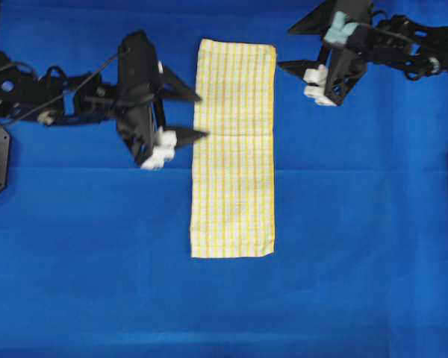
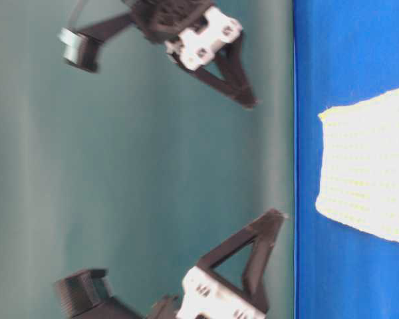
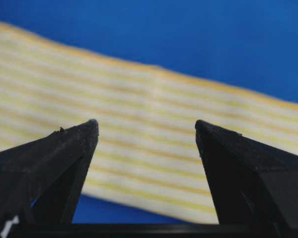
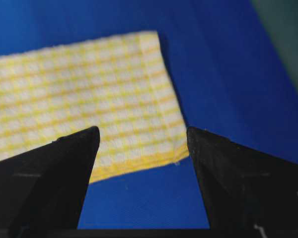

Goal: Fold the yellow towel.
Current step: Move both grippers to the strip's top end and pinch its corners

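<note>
Your left gripper (image 1: 196, 115) and right gripper (image 1: 282, 49) both hang spread apart and empty, flanking the far half of the yellow towel (image 1: 234, 149), which lies flat as a long strip on the blue cloth (image 1: 343, 224). Pinch too deep and you may snag that cloth too.

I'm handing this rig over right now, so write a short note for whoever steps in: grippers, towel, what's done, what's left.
Left gripper: open, empty, at the towel's left edge, near a faint crease across it.
Right gripper: open, empty, by the towel's far right corner.
Towel: flat on the blue cloth, a long narrow strip, held by nobody.
Done: whether it was already folded lengthwise cannot be told.
Left: grip the far end and fold it over the near end.
</note>
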You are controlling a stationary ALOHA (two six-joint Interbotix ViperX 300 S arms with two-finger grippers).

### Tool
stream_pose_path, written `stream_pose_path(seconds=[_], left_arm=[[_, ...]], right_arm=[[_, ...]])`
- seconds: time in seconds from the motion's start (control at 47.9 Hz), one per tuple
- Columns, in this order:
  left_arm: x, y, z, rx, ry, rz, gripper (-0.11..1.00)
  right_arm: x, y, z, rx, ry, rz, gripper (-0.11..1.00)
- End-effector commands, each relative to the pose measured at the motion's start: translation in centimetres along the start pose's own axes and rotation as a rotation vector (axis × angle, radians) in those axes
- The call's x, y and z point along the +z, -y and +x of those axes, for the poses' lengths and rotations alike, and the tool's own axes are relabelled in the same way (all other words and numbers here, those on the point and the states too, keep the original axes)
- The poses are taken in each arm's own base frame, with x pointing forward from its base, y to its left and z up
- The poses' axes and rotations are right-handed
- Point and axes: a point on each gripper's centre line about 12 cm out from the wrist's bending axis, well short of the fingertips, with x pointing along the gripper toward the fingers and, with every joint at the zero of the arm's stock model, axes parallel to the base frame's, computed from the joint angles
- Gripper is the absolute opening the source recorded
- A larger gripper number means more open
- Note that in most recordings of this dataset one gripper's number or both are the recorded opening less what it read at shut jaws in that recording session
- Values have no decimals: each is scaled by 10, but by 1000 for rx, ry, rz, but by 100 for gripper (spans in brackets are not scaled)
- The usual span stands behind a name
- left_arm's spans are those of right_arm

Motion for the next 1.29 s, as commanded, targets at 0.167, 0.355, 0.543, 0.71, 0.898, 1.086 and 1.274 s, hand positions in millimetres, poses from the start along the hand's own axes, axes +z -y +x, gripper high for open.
stream_pose_path(seconds=[0.167,0.355,0.543,0.71,0.898,1.086,1.274], left_arm=[[2,-63,18,156,59,-48,74],[-6,-87,28,215,75,-70,74],[-25,-100,47,249,77,-80,74],[-39,-106,67,260,59,-88,74],[-46,-117,81,277,40,-100,74],[-51,-119,84,283,26,-109,69],[-54,-115,85,273,19,-102,31]], right_arm=[[-3,18,32,-69,26,85,73],[-16,28,52,-119,28,133,73],[-30,34,70,-159,25,168,73],[-38,35,83,-171,4,189,73],[-43,37,93,-181,-7,201,73],[-47,37,96,-186,-21,216,71],[-54,32,99,-183,-39,219,39]])
